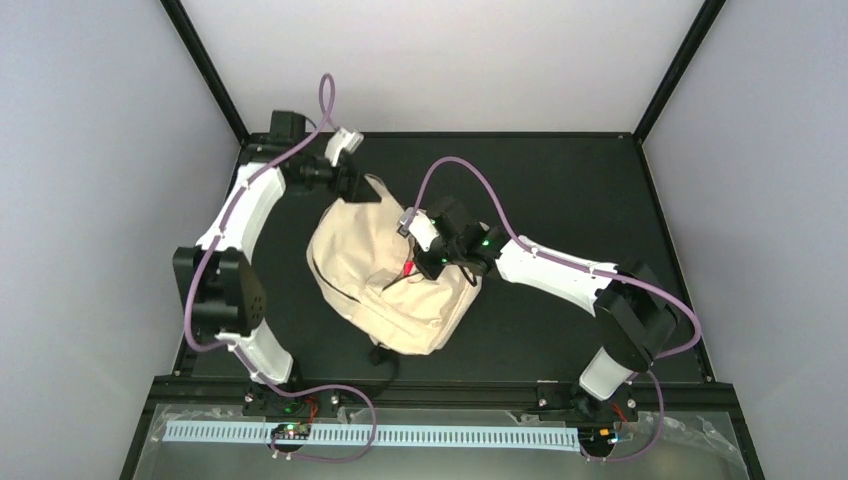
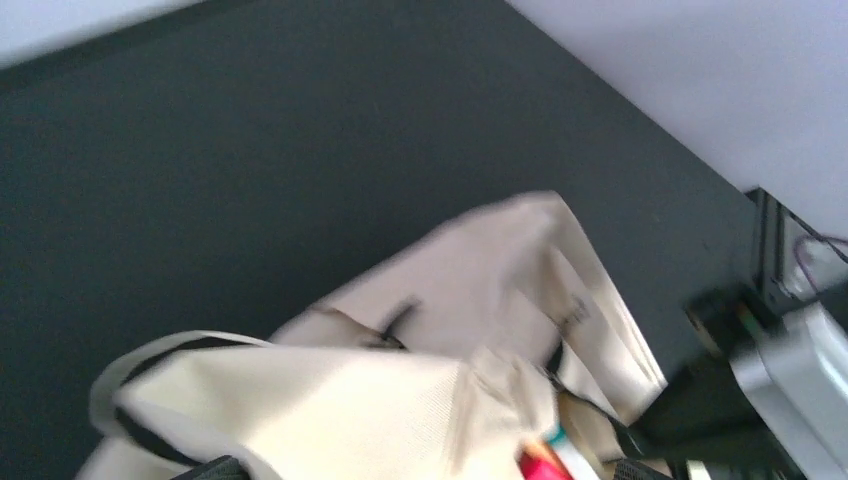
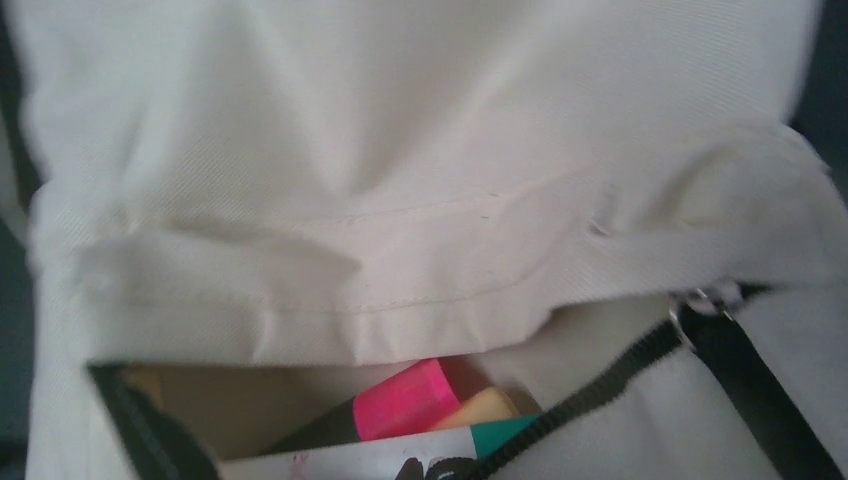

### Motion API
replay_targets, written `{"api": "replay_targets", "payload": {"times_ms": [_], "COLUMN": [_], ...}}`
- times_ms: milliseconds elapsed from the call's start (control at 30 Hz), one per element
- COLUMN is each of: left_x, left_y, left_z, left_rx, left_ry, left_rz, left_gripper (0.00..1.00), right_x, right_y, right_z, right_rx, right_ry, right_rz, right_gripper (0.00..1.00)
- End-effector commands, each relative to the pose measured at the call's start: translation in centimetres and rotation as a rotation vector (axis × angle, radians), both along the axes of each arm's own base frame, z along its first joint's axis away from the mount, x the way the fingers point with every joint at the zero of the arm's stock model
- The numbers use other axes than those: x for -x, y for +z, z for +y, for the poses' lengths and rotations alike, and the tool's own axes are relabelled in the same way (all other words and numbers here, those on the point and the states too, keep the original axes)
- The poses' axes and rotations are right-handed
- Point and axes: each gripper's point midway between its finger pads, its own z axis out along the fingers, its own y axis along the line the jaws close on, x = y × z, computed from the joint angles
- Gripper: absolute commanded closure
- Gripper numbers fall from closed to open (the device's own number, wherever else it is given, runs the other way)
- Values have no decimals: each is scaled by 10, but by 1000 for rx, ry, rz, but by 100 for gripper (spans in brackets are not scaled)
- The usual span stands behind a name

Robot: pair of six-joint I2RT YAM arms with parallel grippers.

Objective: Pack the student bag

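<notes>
Top view: the soft cream-beige fabric student bag (image 1: 385,290) lies mid-tabletop (image 1: 560,190). The left gripper (image 1: 358,188) meets its far edge and the right gripper (image 1: 422,262) hangs over its open pocket.

Left wrist view: fabric, the dark tabletop and some of the bag's contents; the grip cannot be determined.

Right wrist view: a pink-capped marker (image 3: 405,400) lies inside; the fingers are unseen, so the opening is unknown.

Judged: stationery loading is in hand. The next move calls for clearing the dark zipper (image 3: 600,395) and closing it.

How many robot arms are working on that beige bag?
2. The left arm reaches to the far end of the student bag. The right arm bends in from the right, its tip over the bag's middle. None seems hidden.
</notes>
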Motion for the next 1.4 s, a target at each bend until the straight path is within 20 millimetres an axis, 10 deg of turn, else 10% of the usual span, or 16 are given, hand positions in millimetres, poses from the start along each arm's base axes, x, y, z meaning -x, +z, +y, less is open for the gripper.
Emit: {"api": "replay_targets", "payload": {"times_ms": [0, 133, 267, 533, 833, 933, 1167, 1367], "left_x": [-30, -50, -54, -17, -62, -41, 37, 69], "left_y": [73, 117, 121, 15, -94, -110, -76, -69], "left_z": [-6, 10, 26, -54, -33, -23, -6, -6], "left_rx": [25, 21, 38, -202, -427, -434, -276, -247], "left_ry": [-49, 12, 111, -276, -343, -386, -417, -424], "left_rz": [-180, -351, -391, -232, -94, -48, -43, -86], "left_gripper": [3, 2, 7, 1, 1, 31, 92, 98], "right_x": [3, 2, 1, 12, 13, 9, -4, 21], "right_y": [5, 7, 16, 32, 47, 42, 19, 78], "right_z": [8, 5, 5, 7, 4, -5, -21, -11], "right_rx": [-30, -15, -18, -64, -107, -81, 20, -226], "right_ry": [62, 68, 71, 140, 121, 86, 30, 176], "right_rz": [-31, -55, -76, -100, -132, -142, -123, -58], "right_gripper": [99, 99, 99, 99, 99, 99, 92, 36]}}
